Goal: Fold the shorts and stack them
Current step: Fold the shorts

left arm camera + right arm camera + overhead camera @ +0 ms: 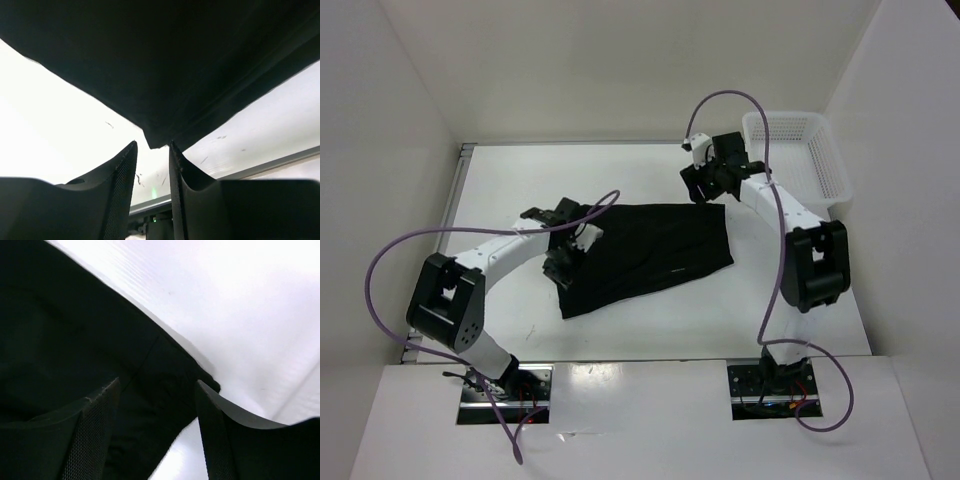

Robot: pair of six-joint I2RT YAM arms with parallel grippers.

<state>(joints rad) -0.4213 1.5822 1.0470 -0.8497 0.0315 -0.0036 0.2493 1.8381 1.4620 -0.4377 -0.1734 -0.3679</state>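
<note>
While the shorts (pixel 645 255) lie spread on the middle of the table (pixel 620 170), well clear of every edge, the danger sits at two of their corners. A corner on their left side hangs right at the mouth of the left gripper (pixel 153 145). Its jaws stand a narrow slit apart with bare table showing between them, so that looks like no real pinch. If that arm pulls away from here, the soft cloth could snag on a fingertip and get dragged or flipped. At the far right corner of the cloth, the right gripper (pixel 158 381) is spread wide, hovering well above the fabric and gripping nothing. A low retreat there would likely rake the cloth and rumple it, and either slip would leave a crooked bundle for stacking. The long axis runs left to right, tilted a touch, with the broader left end nearer the near edge and the right end farther off. Which end is the waistband cannot be told. The white basket (pixel 798 150) sits at the far right corner, apart from the cloth.
</note>
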